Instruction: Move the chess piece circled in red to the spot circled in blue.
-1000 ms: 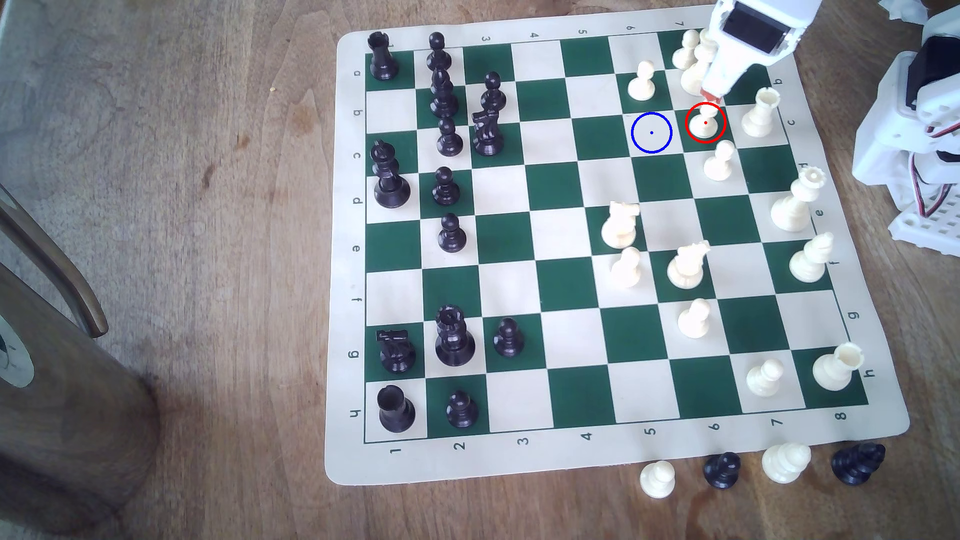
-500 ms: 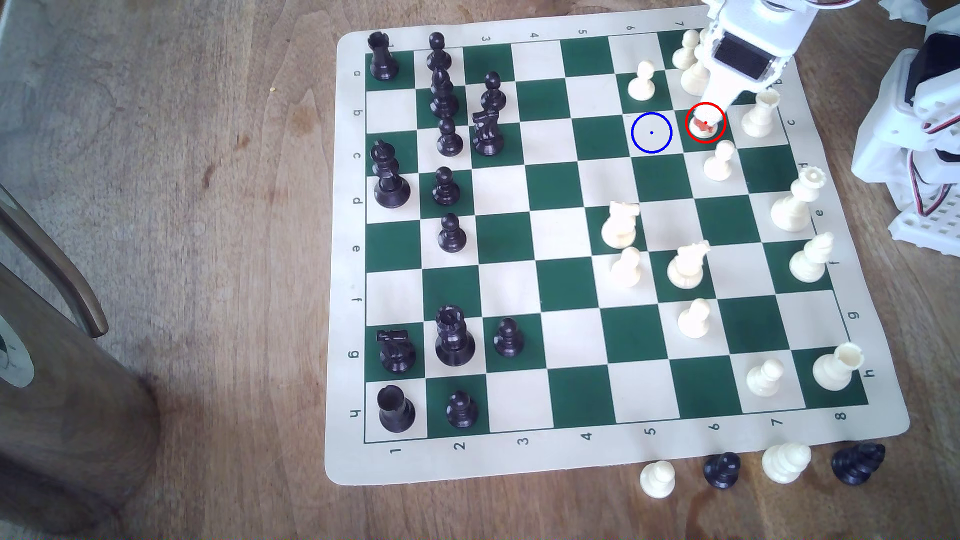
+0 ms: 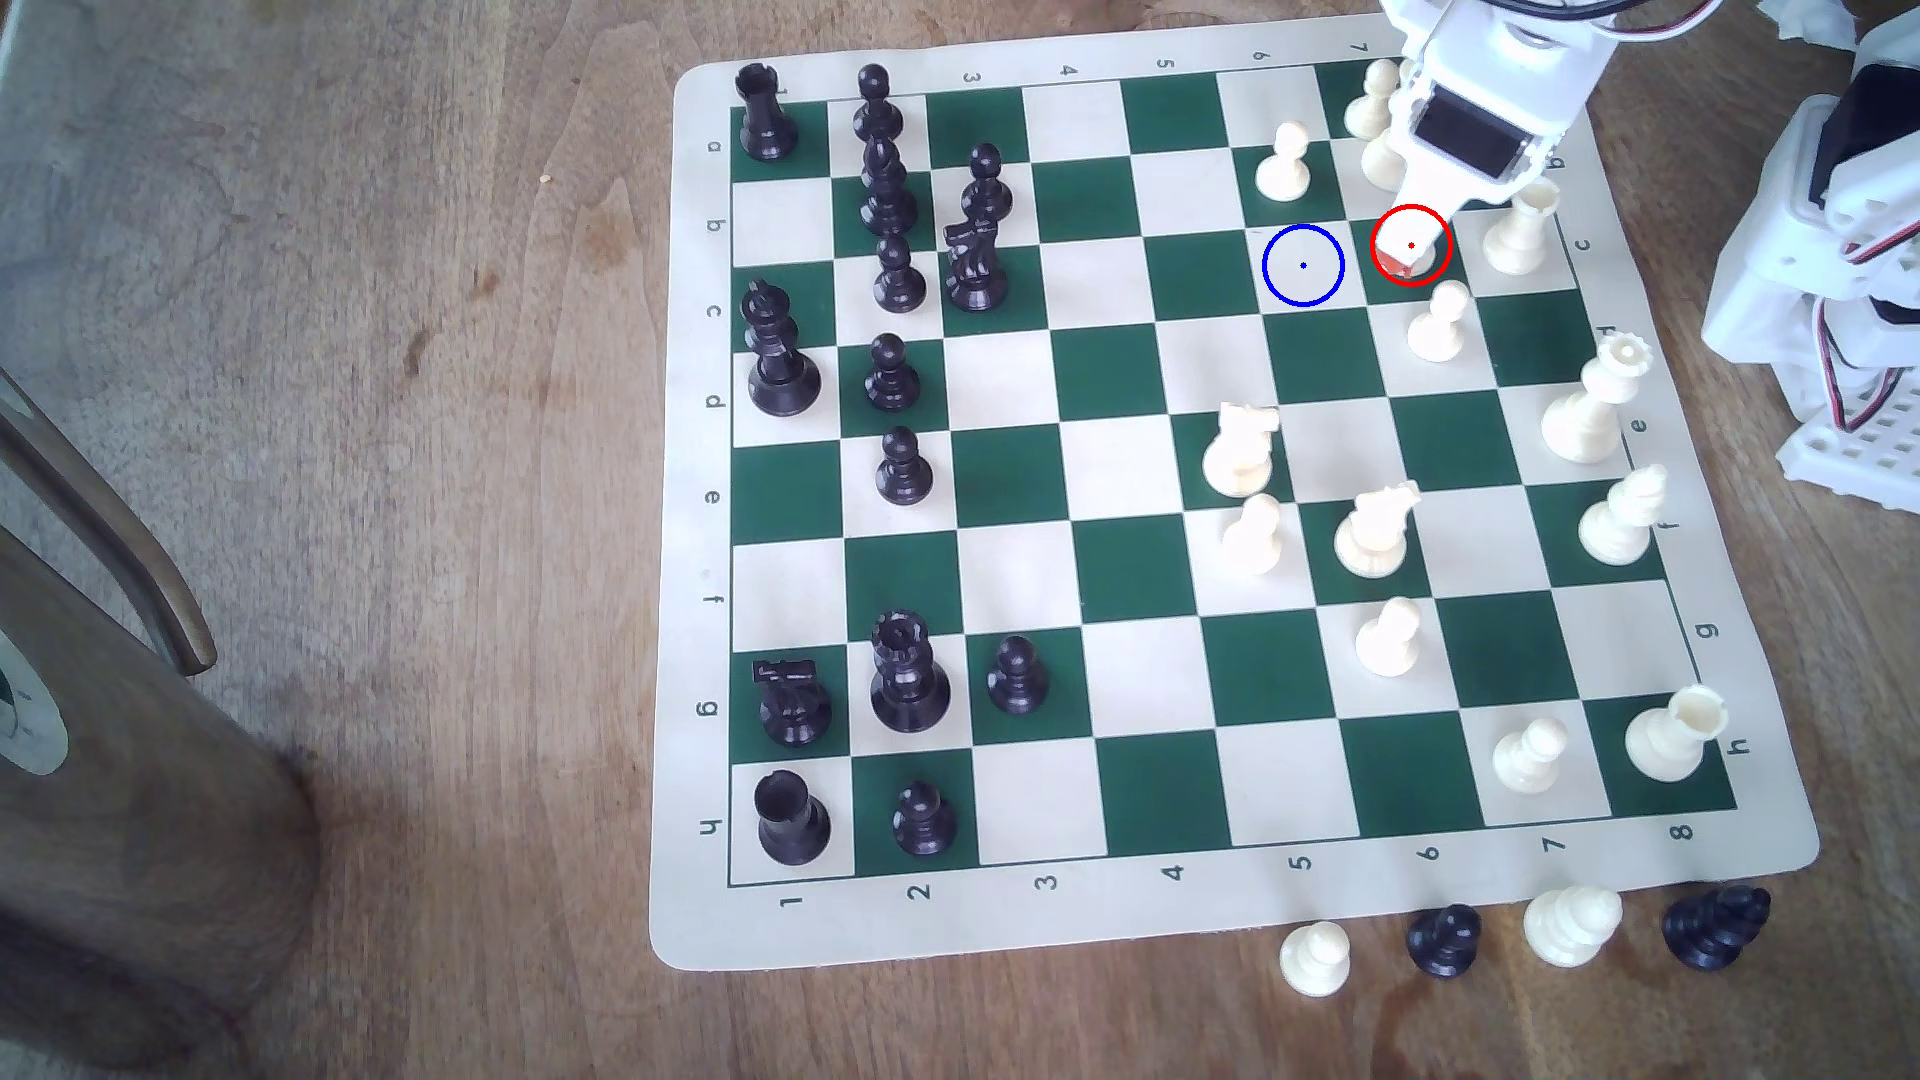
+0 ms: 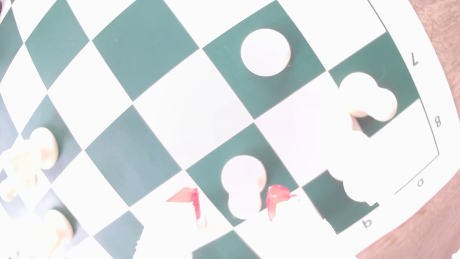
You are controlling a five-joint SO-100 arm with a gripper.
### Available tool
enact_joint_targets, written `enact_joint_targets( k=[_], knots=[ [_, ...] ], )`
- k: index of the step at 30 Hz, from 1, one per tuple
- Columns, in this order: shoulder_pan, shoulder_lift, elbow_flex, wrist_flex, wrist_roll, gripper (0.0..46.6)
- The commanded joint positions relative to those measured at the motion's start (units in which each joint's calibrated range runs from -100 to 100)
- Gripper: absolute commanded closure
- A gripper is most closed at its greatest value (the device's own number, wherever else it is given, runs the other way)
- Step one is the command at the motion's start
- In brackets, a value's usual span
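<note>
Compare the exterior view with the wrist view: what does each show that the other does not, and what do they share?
Exterior view: the blue ring marking the target square, the black pieces and spare pieces beside the mat. Wrist view: the end effector open, its red fingertips flanking the circled pawn, with a gap on one side. Shared: the green-and-cream board and a neighbouring cream pawn.
</note>
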Motion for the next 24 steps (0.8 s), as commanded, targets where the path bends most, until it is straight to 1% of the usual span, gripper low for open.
enact_joint_targets(
  k=[1, 16, 17, 21, 24],
  knots=[
    [0.19, 0.20, -0.67, -0.66, 0.44, 33.2],
    [-0.05, 0.80, 0.87, -2.87, 0.15, 35.4],
    [-0.05, 0.80, 0.96, -2.87, 0.10, 36.1],
    [-0.13, 0.97, 0.96, -2.87, 0.15, 46.4],
    [-0.60, 0.80, 1.05, -2.63, 0.05, 46.4]
  ],
)
